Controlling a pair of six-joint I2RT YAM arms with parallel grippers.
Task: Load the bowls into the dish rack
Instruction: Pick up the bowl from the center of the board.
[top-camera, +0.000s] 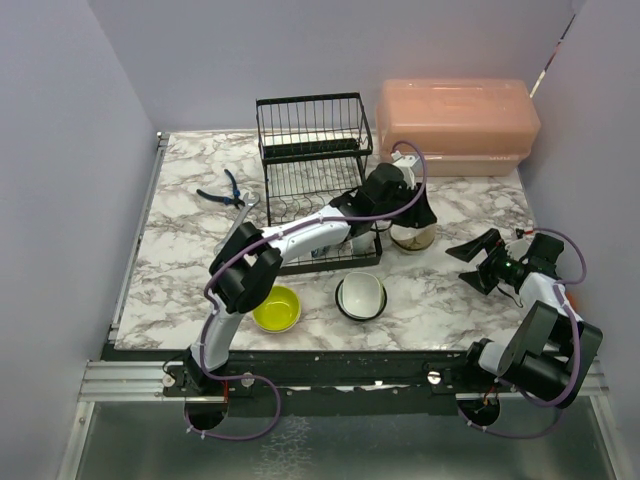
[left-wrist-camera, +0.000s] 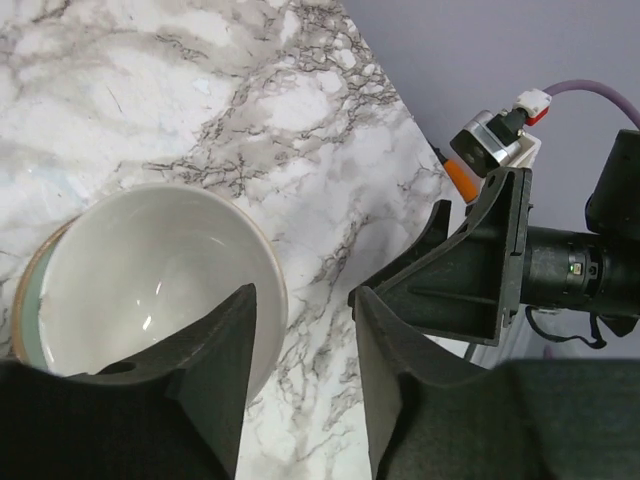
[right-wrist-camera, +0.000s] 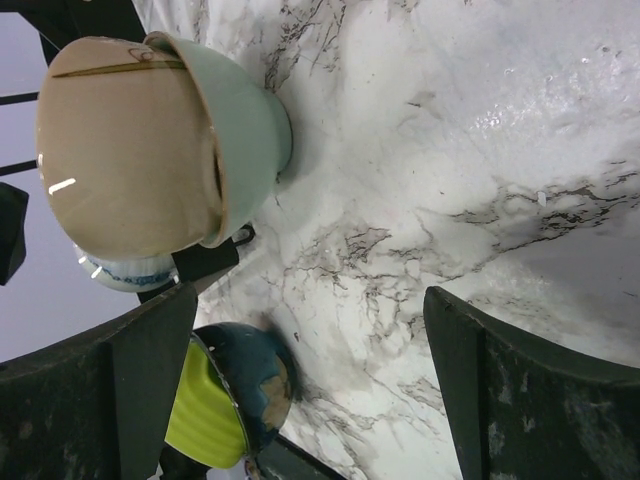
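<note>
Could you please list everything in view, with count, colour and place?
dish rack: 1, black wire, back centre.
pink box: 1, pink, back right.
pliers: 1, blue handles, left of the rack.
yellow-green bowl: 1, yellow-green, front left.
dark bowl: 1, dark, front centre.
white bowl: 1, white inside, yellow-green outside, nested in the dark bowl.
beige bowl: 1, beige, nested in the pale green bowl.
pale green bowl: 1, pale green, right of the rack.
blue-patterned bowl: 1, white and blue, by the rack, mostly hidden.
table: 1, marbled white and grey.
left gripper: 1, black, open over the nested bowls.
right gripper: 1, black, open, empty, right.
</note>
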